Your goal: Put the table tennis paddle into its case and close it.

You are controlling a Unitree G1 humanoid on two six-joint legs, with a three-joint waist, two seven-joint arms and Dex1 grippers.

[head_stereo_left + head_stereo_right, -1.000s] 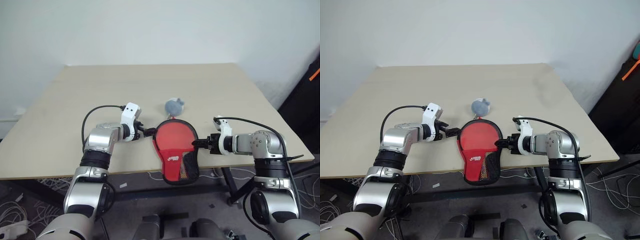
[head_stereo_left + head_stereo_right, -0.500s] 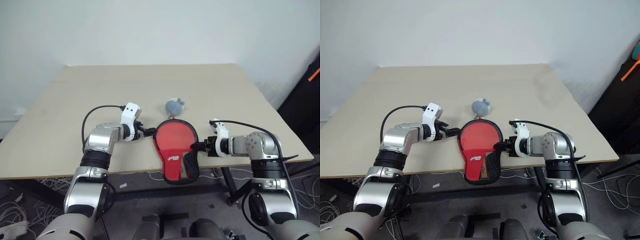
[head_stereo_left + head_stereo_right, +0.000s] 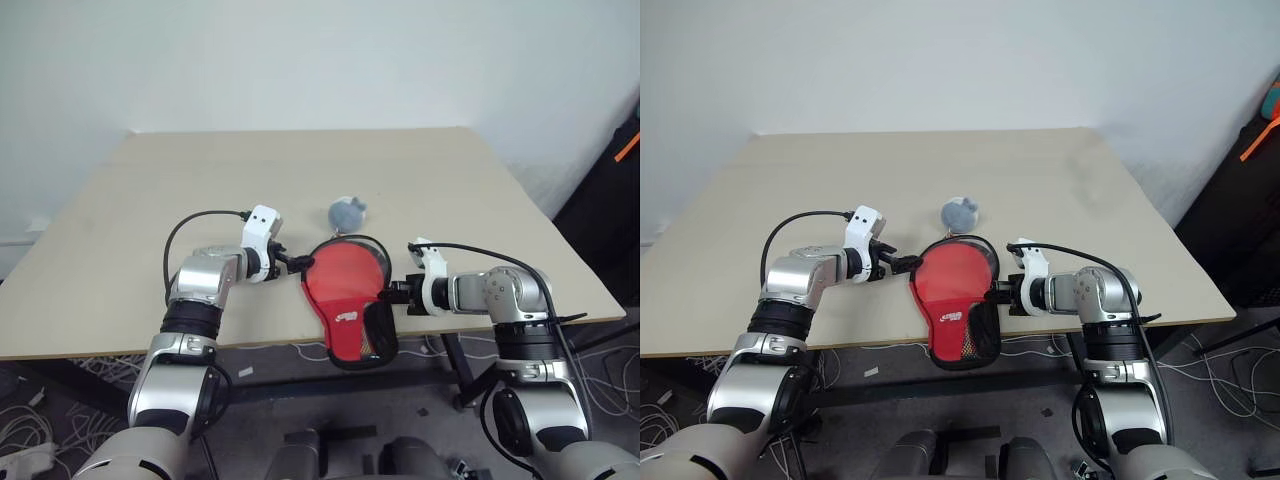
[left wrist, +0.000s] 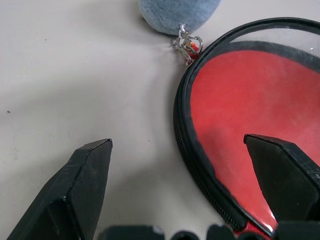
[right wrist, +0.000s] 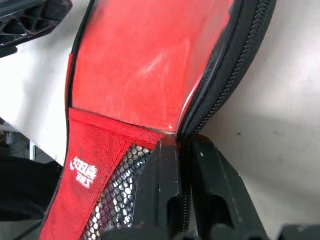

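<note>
The case [image 3: 345, 300] lies at the table's [image 3: 150, 200] near edge, its narrow end hanging over it, the red paddle [image 4: 250, 120] inside behind the clear side. The right gripper [image 5: 184, 150] pinches the case's zip rim. The left gripper [image 4: 185, 170], fingers spread wide, straddles the case's opposite rim. A grey ball [image 3: 348, 211] sits just beyond the case

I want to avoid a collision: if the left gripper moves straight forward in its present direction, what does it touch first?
Most likely the case: the open left gripper straddles its black zip rim, with the small grey ball farther on. Depth is uncertain.
</note>
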